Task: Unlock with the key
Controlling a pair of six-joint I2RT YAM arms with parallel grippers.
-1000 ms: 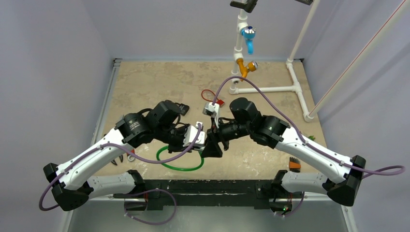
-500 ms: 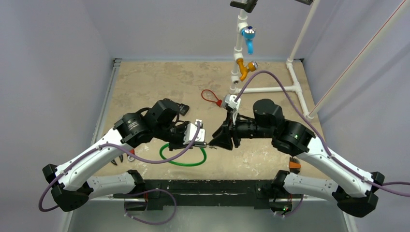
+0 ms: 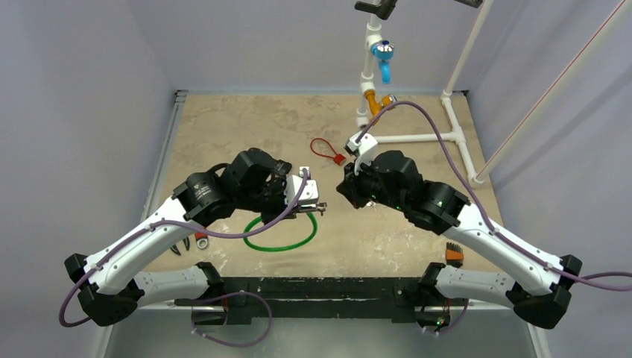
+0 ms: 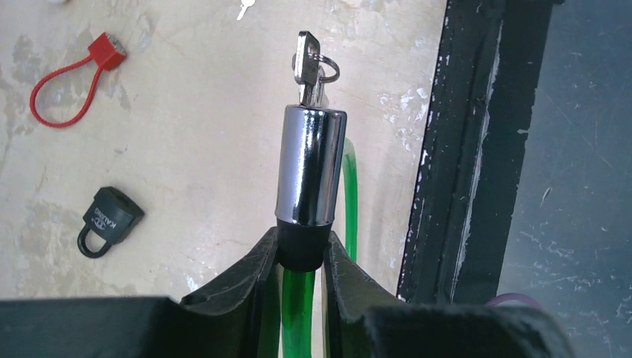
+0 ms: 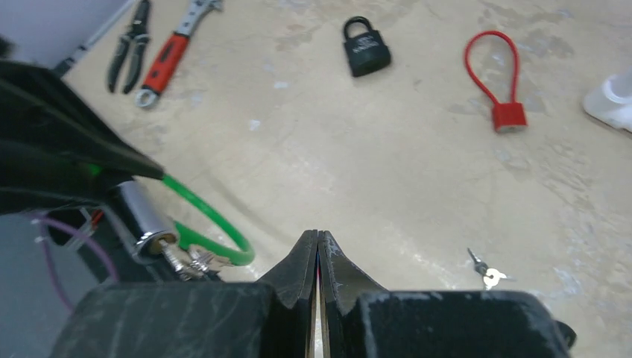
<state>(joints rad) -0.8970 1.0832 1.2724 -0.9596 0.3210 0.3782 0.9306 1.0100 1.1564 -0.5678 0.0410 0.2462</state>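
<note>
Now left fingers [image 4: 250,280] clamp chrome lock [image 4: 311,164] with key [image 4: 303,63]; right fingers [image 5: 298,268] together; padlock [image 4: 110,216] reads perhaps "KAJING".

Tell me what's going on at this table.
The left end effector is clamped on a green cable lock, gripping the black collar just below its chrome barrel. A small silver key sits in the barrel's end. The right end effector is shut on nothing and hangs apart from the key. Whether the lock has been opened cannot be told.
</note>
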